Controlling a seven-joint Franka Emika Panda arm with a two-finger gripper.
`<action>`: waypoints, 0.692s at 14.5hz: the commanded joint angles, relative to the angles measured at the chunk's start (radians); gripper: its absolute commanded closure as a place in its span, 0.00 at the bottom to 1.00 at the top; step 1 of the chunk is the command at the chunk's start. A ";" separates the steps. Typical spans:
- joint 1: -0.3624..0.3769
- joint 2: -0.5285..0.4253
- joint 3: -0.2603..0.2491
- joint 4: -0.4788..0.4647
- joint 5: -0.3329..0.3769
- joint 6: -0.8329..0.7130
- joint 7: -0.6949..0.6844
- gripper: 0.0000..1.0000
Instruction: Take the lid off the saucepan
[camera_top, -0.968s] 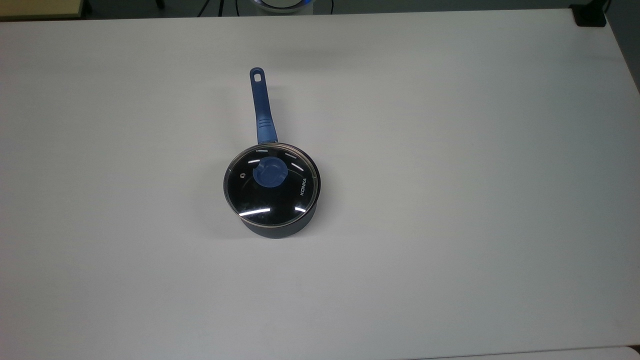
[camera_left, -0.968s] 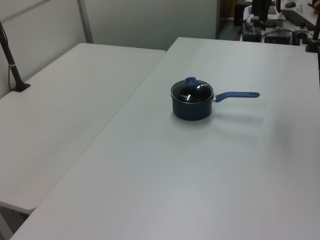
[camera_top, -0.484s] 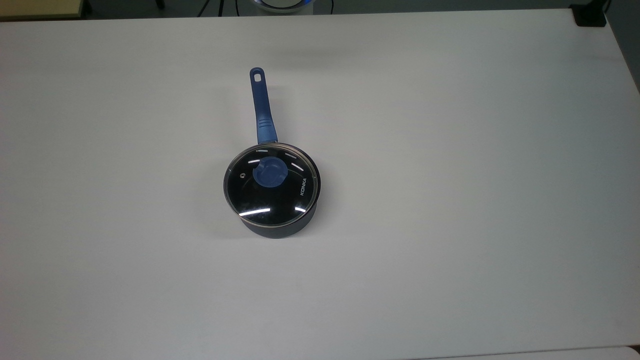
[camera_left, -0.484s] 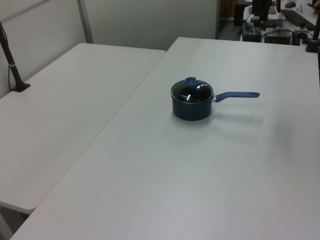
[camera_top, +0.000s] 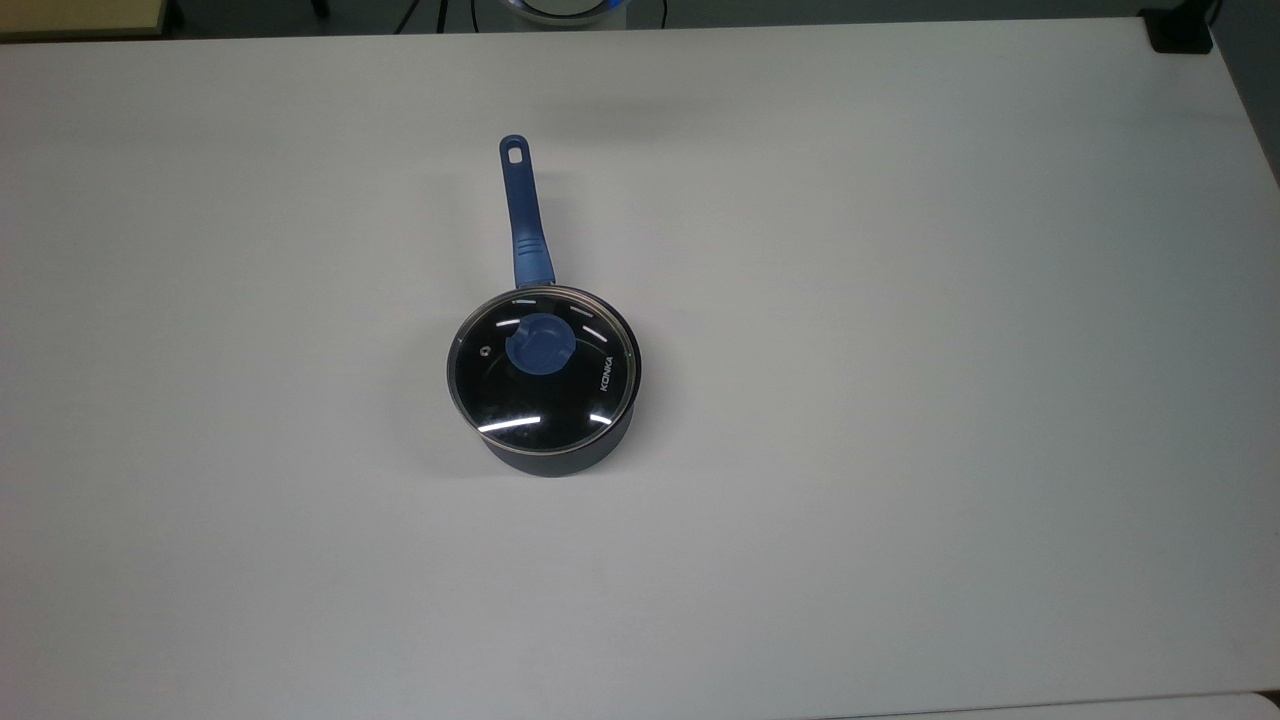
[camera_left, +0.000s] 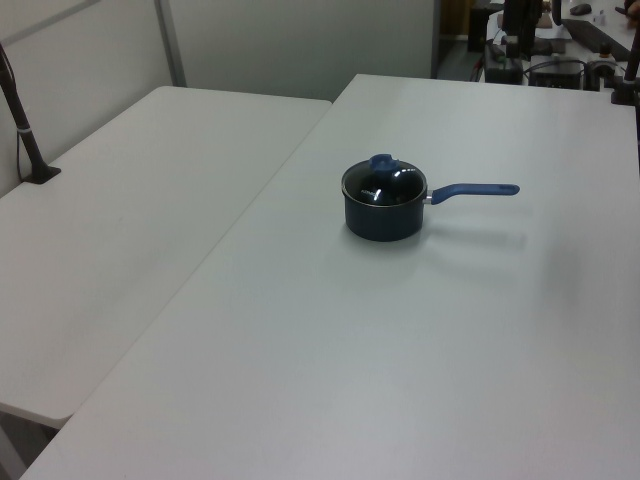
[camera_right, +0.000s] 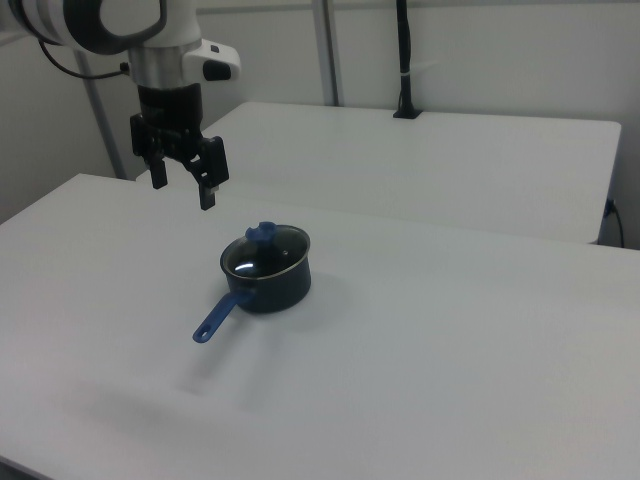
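Observation:
A dark blue saucepan (camera_top: 548, 445) (camera_left: 382, 220) (camera_right: 270, 285) stands on the white table (camera_top: 900, 350). Its glass lid (camera_top: 540, 385) (camera_left: 384, 186) (camera_right: 266, 250) sits on it, with a round blue knob (camera_top: 540, 343) (camera_left: 381, 163) (camera_right: 262, 232) on top. The long blue handle (camera_top: 524, 212) (camera_left: 473, 190) (camera_right: 217, 318) points toward the top view's upper edge. My gripper (camera_right: 181, 191) hangs open in the air above the table, up and to the right view's left of the pan, touching nothing.
A second white table (camera_left: 110, 230) (camera_right: 430, 165) adjoins this one. A black post (camera_right: 403, 58) (camera_left: 20, 120) is clamped to the second table. Cluttered equipment (camera_left: 545, 45) stands beyond the far end of the table in the left view.

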 joint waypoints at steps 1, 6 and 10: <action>0.016 0.023 0.001 -0.020 0.016 0.006 -0.015 0.00; 0.006 0.079 0.003 -0.012 0.016 0.188 0.003 0.00; 0.003 0.109 0.012 -0.009 0.019 0.306 0.128 0.00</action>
